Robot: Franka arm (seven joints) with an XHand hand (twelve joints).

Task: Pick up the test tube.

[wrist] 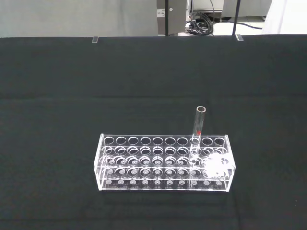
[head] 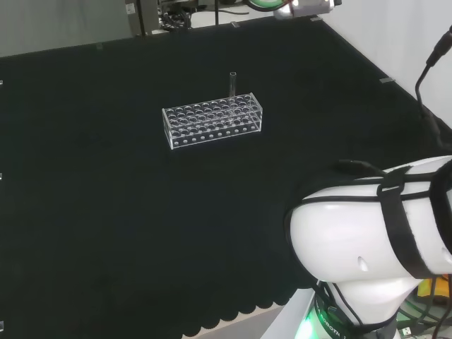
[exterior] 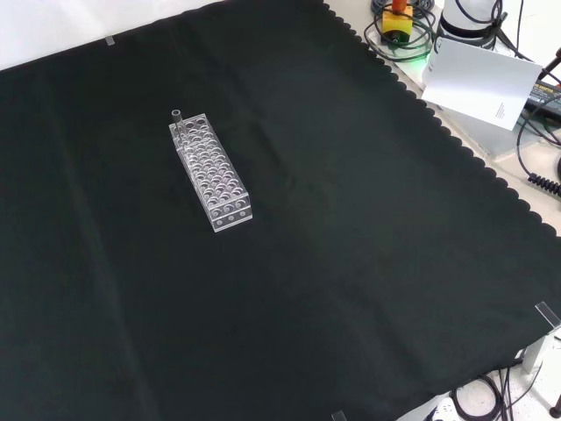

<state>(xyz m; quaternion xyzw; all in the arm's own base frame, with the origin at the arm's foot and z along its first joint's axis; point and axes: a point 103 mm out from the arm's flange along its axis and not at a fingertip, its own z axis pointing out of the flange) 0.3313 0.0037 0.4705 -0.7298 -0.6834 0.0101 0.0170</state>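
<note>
A clear plastic rack [head: 214,120] with several rows of holes stands on the black cloth, left of the arm in the head view. One clear glass test tube [head: 232,83] stands upright in its far row, near the rack's right end. In the front view the rack [exterior: 212,172] lies at the upper left, with the test tube [exterior: 176,122] at its far end. In the wrist view the rack [wrist: 163,162] sits some way off, and the test tube [wrist: 198,127] rises above its rim with a small red mark on it.
The arm's white link [head: 381,233] stands at the lower right of the head view. A white box [exterior: 480,81], cables and a yellow and red object [exterior: 397,19] sit beyond the cloth's scalloped edge in the front view. Equipment [wrist: 171,15] stands beyond the far edge.
</note>
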